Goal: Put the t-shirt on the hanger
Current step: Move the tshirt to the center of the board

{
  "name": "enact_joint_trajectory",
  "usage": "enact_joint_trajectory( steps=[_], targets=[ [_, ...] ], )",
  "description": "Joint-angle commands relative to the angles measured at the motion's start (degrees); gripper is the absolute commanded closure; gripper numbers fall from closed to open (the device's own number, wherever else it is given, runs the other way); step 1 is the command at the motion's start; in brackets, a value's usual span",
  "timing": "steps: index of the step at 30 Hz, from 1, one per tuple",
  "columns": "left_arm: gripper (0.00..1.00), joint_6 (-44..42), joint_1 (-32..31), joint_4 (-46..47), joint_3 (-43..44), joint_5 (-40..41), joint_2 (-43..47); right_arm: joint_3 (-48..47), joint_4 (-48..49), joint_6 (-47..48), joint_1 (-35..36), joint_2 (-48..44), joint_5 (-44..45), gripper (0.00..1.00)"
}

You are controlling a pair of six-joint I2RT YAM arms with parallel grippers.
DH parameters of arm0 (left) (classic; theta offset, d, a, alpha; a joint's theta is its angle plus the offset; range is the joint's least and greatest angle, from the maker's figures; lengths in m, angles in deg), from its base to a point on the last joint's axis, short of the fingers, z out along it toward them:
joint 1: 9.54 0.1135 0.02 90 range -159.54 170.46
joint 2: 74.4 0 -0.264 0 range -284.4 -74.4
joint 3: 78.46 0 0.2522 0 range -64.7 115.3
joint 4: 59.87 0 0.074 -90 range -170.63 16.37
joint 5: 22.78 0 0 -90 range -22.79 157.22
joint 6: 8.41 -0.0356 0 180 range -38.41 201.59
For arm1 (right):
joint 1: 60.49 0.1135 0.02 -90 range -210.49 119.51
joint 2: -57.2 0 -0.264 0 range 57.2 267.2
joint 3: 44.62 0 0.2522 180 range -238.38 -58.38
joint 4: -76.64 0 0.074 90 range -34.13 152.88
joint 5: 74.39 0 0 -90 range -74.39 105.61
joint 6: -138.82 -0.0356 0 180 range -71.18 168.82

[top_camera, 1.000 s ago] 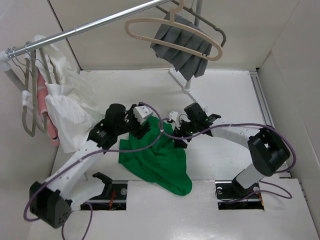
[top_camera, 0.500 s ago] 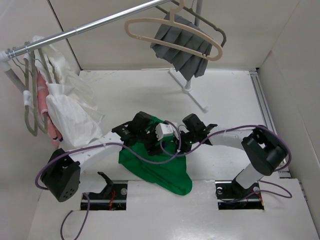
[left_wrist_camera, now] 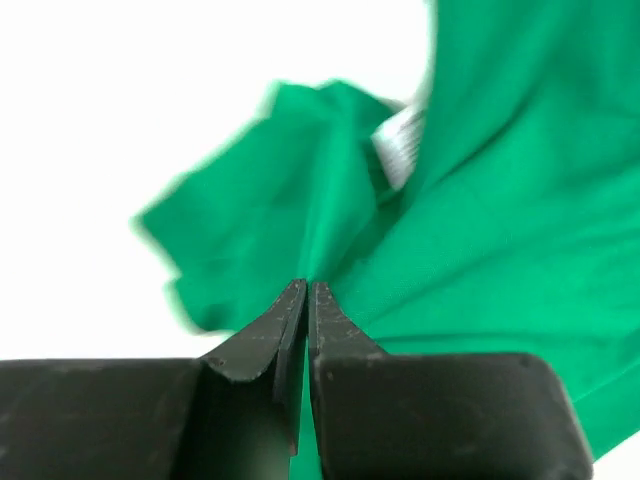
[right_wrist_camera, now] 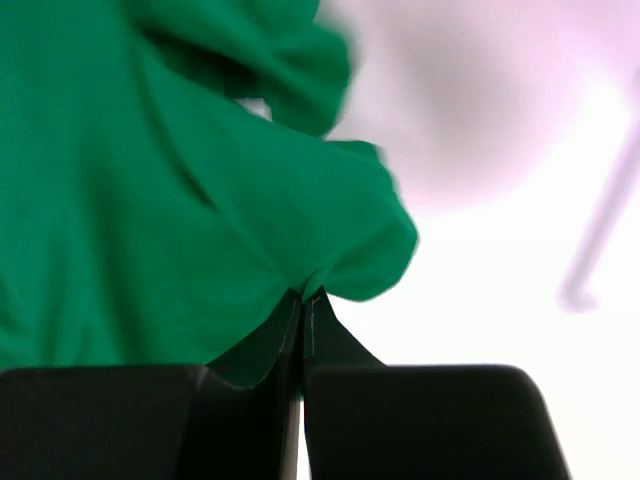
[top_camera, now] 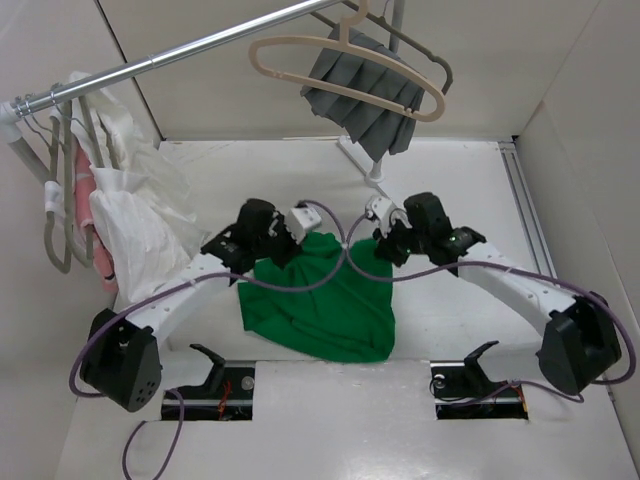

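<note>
1. T-shirt (top_camera: 320, 300): held up by both grippers, spread between them.
2. Left gripper (left_wrist_camera: 303, 295): pinched tight on t-shirt fabric at its 10 o'clock corner.
3. Right gripper (right_wrist_camera: 303, 300): pinched tight on a t-shirt fold at its 2 o'clock corner.
4. Hanger (top_camera: 295, 41): hung on rail (top_camera: 180, 55) at 12 o'clock, well apart from t-shirt.

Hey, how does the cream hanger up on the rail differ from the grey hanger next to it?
Colour: the cream hanger is pale beige, the grey hanger is dark. Load: the cream hanger is bare, while the grey hanger carries a grey pleated cloth. Position: seen from above, the cream hanger overlaps the grey hanger and reaches further left. Both hang near the right end of the rail.
</note>
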Motion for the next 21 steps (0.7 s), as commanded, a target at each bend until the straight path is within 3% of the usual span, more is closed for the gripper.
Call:
enact_joint_trajectory(
  steps=[1, 5, 8, 9, 10, 11, 13, 15, 16, 18, 19, 21],
  targets=[
    [1.0, 0.93, 6.78, -2.31, 8.66, 3.01, 3.21, -11.73, -0.83, 4.79, 0.54, -4.13, 3.81, 1.0],
    [1.0, -5.05, 7.49, -3.37, 11.86, 1.7, 9.88, -18.6, -2.25, 9.35, 3.35, -8.69, 4.86, 1.0],
    [1.0, -11.98, 7.49, -7.31, 8.71, -3.73, 17.79, -15.98, -1.73, 9.89, 5.9, -12.91, 5.4, 1.0],
    [1.0, -15.05, 7.49, -10.2, 7.65, -6.37, 19.29, -12.31, -1.72, 9.89, 6.61, -15.63, 5.4, 1.0],
    [1.0, -19.08, 7.49, -18.84, 6.77, -12.4, 21.31, -10.01, -1.2, 8.94, 7.22, -16.87, 5.4, 1.0],
    [1.0, -28.26, 6.88, -24.24, 5.11, -14.89, 21.33, -7.64, -1.2, 8.06, 8.01, -17.84, 5.4, 1.0],
    [0.54, -37.27, 4.95, -39.4, 3.6, -18.51, 21.85, -0.35, -0.67, 4.54, 11.0, -19.08, 6.88, 1.0],
    [0.31, -43.18, 3.46, -44.4, 1.15, -20.45, 21.33, 4.75, 0.2, 1.91, 14.24, -19.08, 9.78, 1.0],
    [0.29, -41.12, 3.45, -44.42, 0.61, -20.98, 21.33, 9.74, 0.99, -0.54, 14.96, -19.08, 9.79, 0.89],
    [0.29, -36.72, 3.45, -38.99, 0.08, -20.2, 21.33, 13.9, 3.71, -3.19, 15.58, -18.12, 10.4, 0.52],
    [0.29, -34.35, 3.45, -36.62, -0.53, -19.41, 21.33, 13.22, 3.2, -4.07, 15.58, -16.46, 8.58, 0.46],
    [0.32, -28.11, 3.45, -30.29, -0.54, -17.04, 20.62, 11.29, 1.63, -5.48, 16.28, -14.96, 11.08, 0.22]
  ],
)
